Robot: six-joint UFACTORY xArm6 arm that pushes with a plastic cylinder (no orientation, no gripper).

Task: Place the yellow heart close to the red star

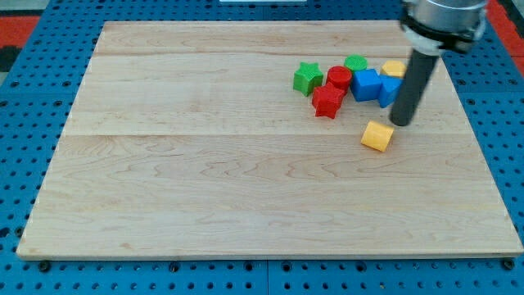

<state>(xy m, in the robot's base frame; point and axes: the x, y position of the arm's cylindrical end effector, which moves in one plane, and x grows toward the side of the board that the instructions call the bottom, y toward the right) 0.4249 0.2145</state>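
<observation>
Fingers none — only my tip (401,123), nothing grasped, resting on the wooden board (205,188) just above and to the right of the yellow heart (377,135), a small gap between. Yellow heart lying alone toward the view's right, below the cluster, apart from the red star (327,101) up and to its left. Around the star: green star (307,78), red cylinder (339,78), green block (356,63), blue blocks (366,84) — plus another yellow block (394,68) partly behind the rod.
</observation>
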